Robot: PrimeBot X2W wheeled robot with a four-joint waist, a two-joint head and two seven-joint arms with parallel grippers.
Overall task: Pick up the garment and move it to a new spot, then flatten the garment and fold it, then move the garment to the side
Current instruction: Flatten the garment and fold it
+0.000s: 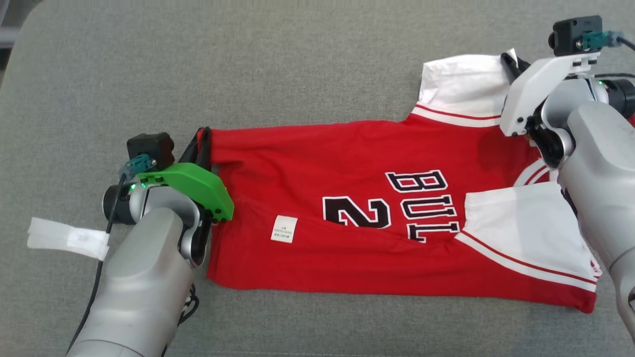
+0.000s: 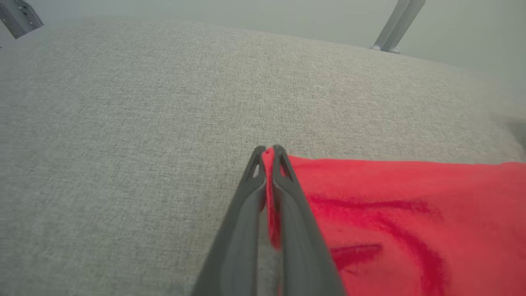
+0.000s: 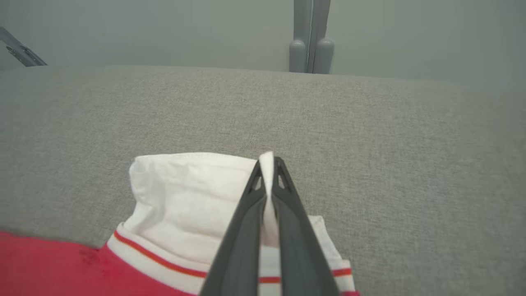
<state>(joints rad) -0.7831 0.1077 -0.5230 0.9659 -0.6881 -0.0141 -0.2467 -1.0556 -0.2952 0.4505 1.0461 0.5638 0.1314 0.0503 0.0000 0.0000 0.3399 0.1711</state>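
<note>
Both grippers are clenched on cloth. The left gripper [image 2: 269,149] pinches the far corner of the red hem between its dark fingers, and the right gripper [image 3: 269,159] pinches the edge of the far white sleeve [image 1: 461,82], a sliver of white showing between its fingertips.

Under everything is a wide grey fabric surface [image 1: 297,59], with pale metal legs [image 3: 311,39] standing beyond its far edge in the right wrist view.

The garment [image 1: 317,163], a red jersey, lies spread across the middle of this surface, hem toward the robot's left and sleeves toward its right. It is mostly flat, with a few soft creases near the left gripper.

The near white sleeve [image 1: 521,223] is folded in over the red body, its red-striped trim running on a slant toward the lower right corner.

Black letters outlined in white, reading BUL [image 1: 421,206], sit sideways on the chest, partly covered by a fold of the red cloth, with a large number 2 [image 1: 354,210] beside them.

A green cover [image 1: 198,186] caps the left wrist and a white cover [image 1: 536,89] the right.

A small white label [image 1: 284,229] lies on the red cloth near the hem.

A strip of white tape [image 1: 67,238] wraps the cable by the left arm.
</note>
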